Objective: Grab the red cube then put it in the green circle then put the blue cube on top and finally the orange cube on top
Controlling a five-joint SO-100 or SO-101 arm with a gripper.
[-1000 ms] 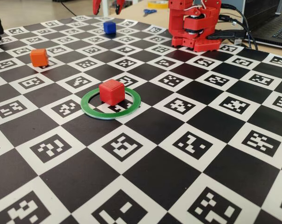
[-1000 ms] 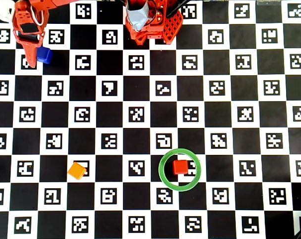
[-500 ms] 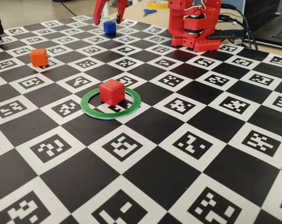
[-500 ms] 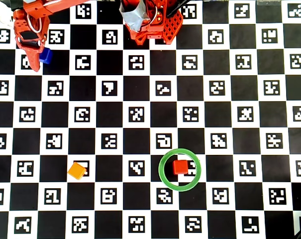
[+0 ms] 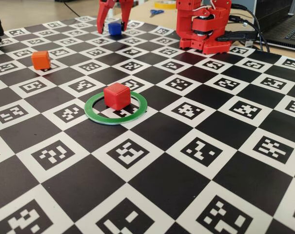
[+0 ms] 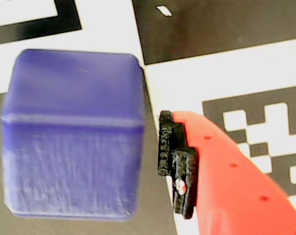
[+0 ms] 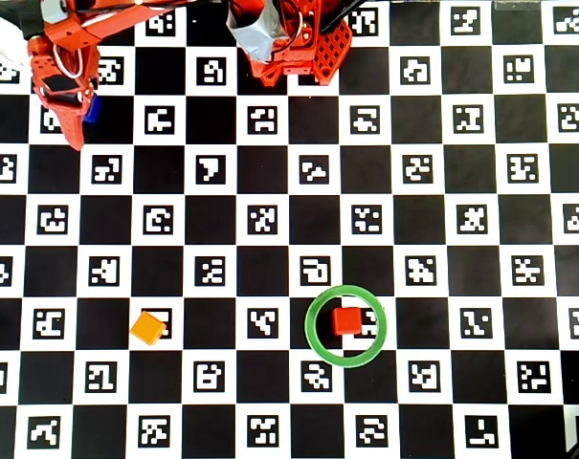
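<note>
A checkered tabletop (image 5: 220, 146) printed with marker squares carries everything. The red arm's base (image 5: 204, 27) stands at the far edge. Near the middle lies the green circle (image 5: 94, 113) with the red cube (image 5: 117, 96) resting inside it. The orange cube (image 5: 41, 59) sits well apart at the left. At the far left the fingers (image 5: 114, 25) hang spread wide on either side of the blue cube (image 5: 115, 29), gripping nothing.
</note>
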